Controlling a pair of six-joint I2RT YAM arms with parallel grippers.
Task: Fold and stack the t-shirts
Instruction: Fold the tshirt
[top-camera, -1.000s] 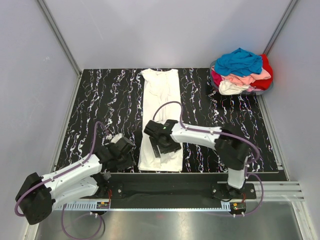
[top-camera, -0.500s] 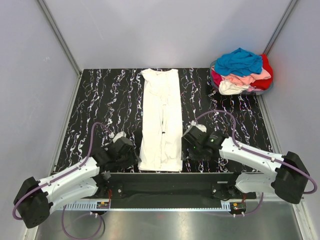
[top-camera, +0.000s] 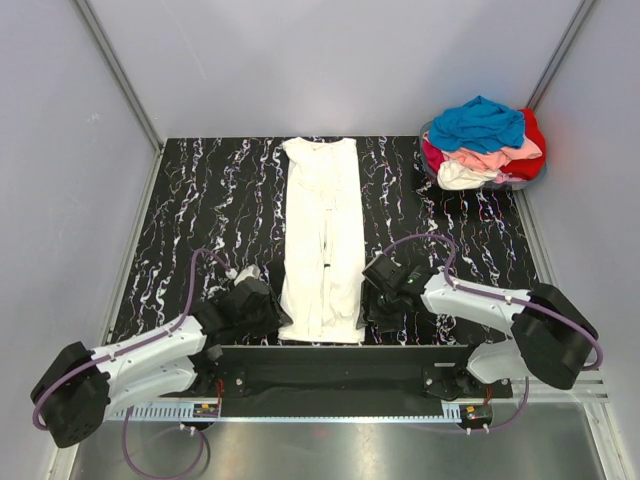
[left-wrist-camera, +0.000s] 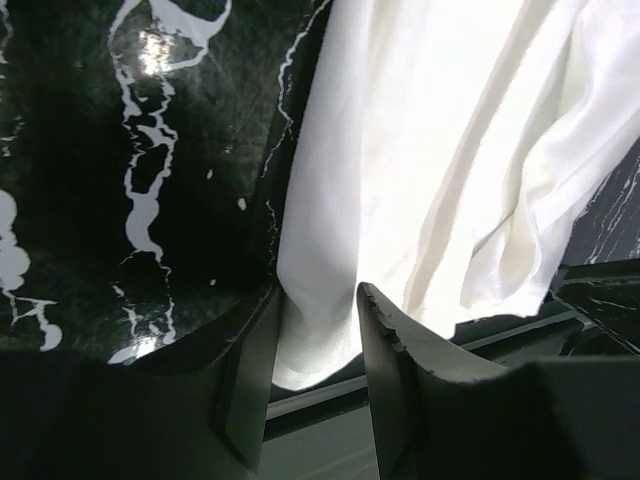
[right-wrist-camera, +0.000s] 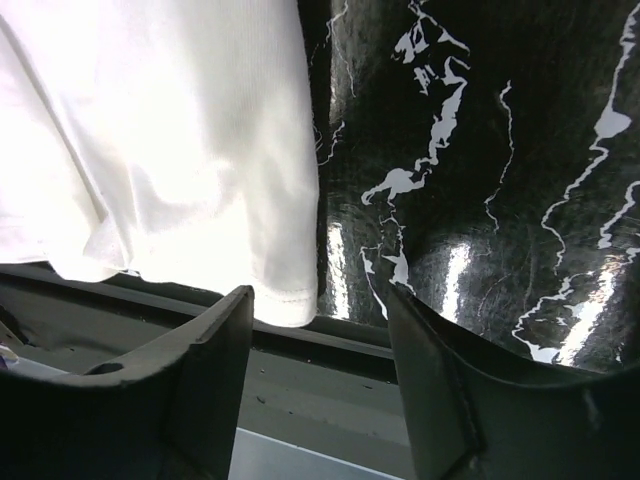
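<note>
- Your table (top-camera: 200, 200), black with white veins, is walled on the left, far and right sides. Wide bare strips run down either side of the middle.
- The white tee (top-camera: 323, 230) lies flat as a long narrow strip down the middle. Its collar end is at the far edge and its hem is at the near edge, right by the front rail (top-camera: 340, 352).
- The other tees sit in a pile (top-camera: 485, 145) in the far right corner, with blue on top and pink, cream and red below. The pile is close to the right wall (top-camera: 590, 200) and well apart from both grippers.
- Your left gripper (left-wrist-camera: 315, 300) is low at the tee's near left corner. Its jaws stand apart with that corner lying between them, not clenched.
- Your right gripper (right-wrist-camera: 320, 300) is low at the tee's near right corner. Its jaws are released and wide, with the hem's corner nearer one finger and bare table by the other.
</note>
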